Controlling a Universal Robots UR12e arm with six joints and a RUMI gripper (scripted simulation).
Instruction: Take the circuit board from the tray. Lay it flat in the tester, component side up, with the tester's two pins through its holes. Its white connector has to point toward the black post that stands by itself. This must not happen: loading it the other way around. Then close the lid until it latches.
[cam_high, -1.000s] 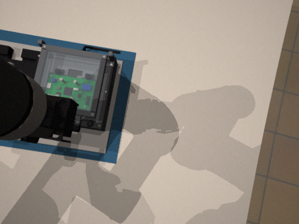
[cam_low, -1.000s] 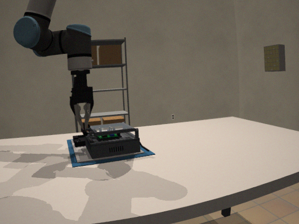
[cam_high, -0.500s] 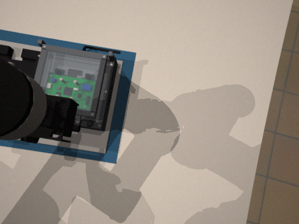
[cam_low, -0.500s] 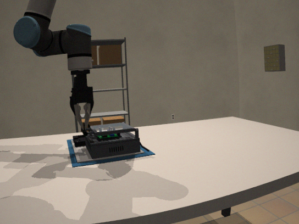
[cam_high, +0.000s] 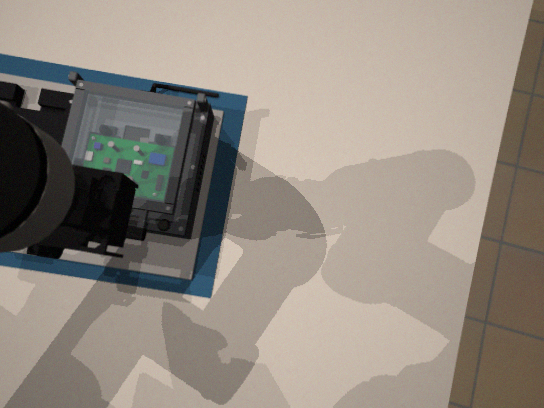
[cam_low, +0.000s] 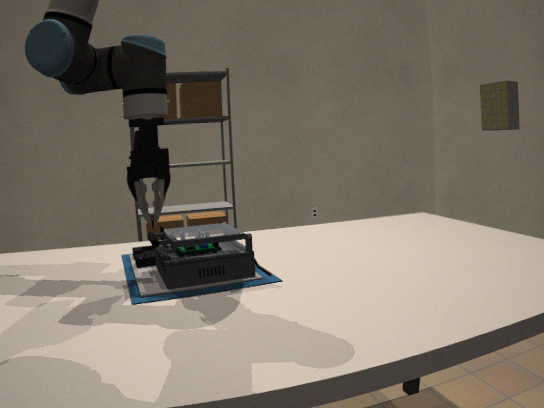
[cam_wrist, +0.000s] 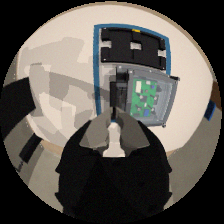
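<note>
The tester (cam_high: 201, 170) (cam_low: 180, 272) stands with its clear lid (cam_high: 135, 93) (cam_low: 207, 231) (cam_wrist: 171, 100) lowered over it, looking about level; whether it is latched I cannot tell. The circuit board (cam_high: 144, 188) (cam_low: 183, 248) (cam_wrist: 142, 104) lies under the lid, component side up. Its white connector (cam_high: 89, 155) (cam_wrist: 138, 86) is at the end nearer the black tray (cam_high: 56, 98) (cam_low: 144, 257) (cam_wrist: 119, 44). I cannot make out the lone post or the pins in the holes clearly. My gripper (cam_low: 153, 223) (cam_wrist: 113, 107) is shut and empty, fingertips just above the tester's edge on the latch side; the top view hides them.
The tester and tray stand on a blue-bordered mat (cam_high: 227, 130) (cam_low: 134, 295) (cam_wrist: 96, 50). A thin black bar (cam_high: 186, 91) (cam_low: 263, 267) juts out beside the tester on the hinge side. The arm's wrist covers the left of the top view. A shelf rack (cam_low: 231, 150) stands behind the table.
</note>
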